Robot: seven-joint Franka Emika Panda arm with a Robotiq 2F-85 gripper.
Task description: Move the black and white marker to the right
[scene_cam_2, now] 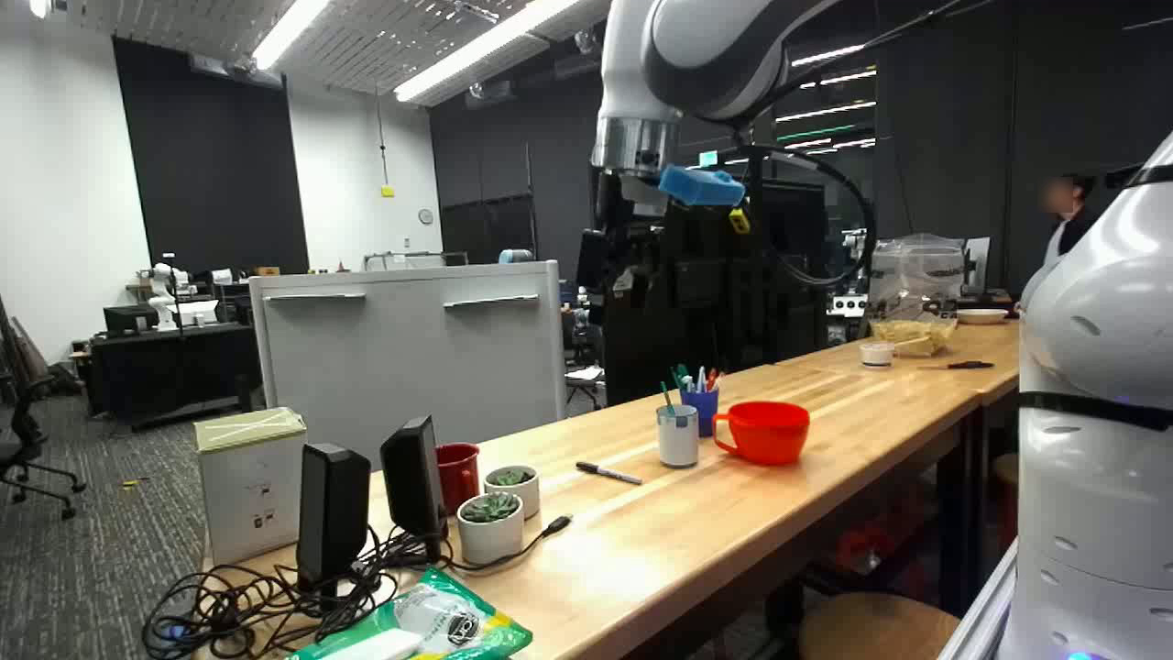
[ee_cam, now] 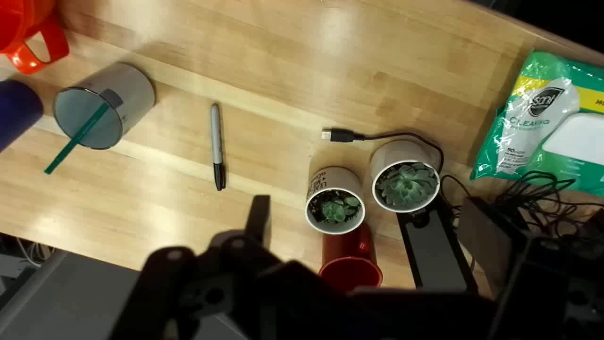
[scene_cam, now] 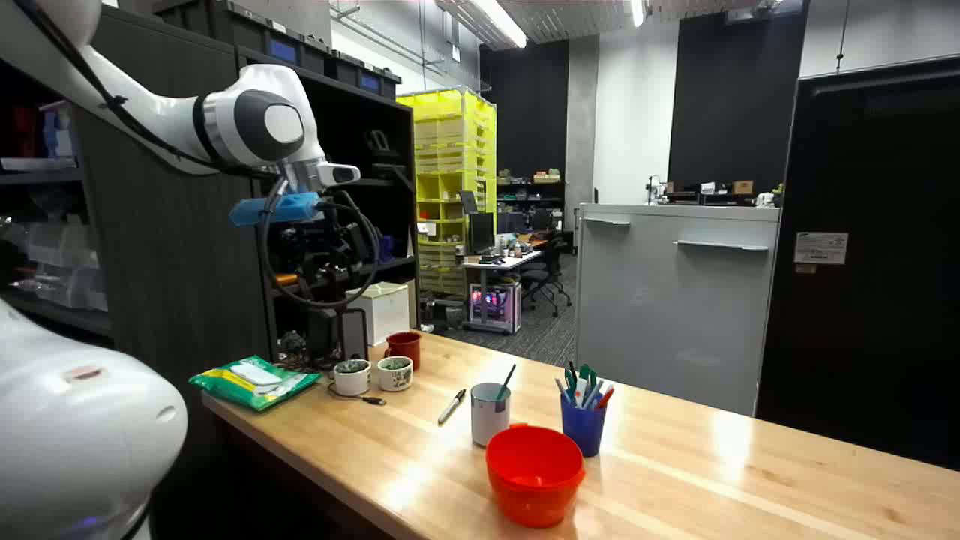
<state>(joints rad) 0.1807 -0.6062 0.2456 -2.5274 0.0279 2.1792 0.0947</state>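
Three vessels at left of wrist view. Orange-red bowl (ee_cam: 29,22), handled, upper left corner, cut by the frame edge; blue cup (ee_cam: 16,111) just below, also cut, and seen holding a bunch of pens (scene_cam: 585,390) in both exterior views; gray-white cup (ee_cam: 132,89) next, green stick (ee_cam: 78,139) leaning out over its rim.

Then the marker (ee_cam: 217,146): left of center, lying flat on the tabletop (ee_cam: 273,85), gray-white barrel toward the top of the frame, black cap toward the bottom. Well apart from the gray-white cup to its left and from the nearer pot (ee_cam: 336,182) to its right.

Bottom edge, center to right: end effector (ee_cam: 365,210), jaws spread wide. One dark finger (ee_cam: 258,217) shows clearly, below and right of the marker's cap in the frame; its partner is hard to pick out among dark shapes at lower right. In both exterior views the end effector hangs above the tabletop.

Right of center: black cable plug (ee_cam: 342,135), tip pointing left. Nearer pot carries a small green plant (ee_cam: 337,210); dark red mug (ee_cam: 349,248) just below it in the frame. Farther pot (ee_cam: 406,153), rosette succulent (ee_cam: 408,184) inside. Black speaker (ee_cam: 436,259) lower right, tangled cables (ee_cam: 538,193) beyond. Right edge: green packet (ee_cam: 524,118), cut by the frame.
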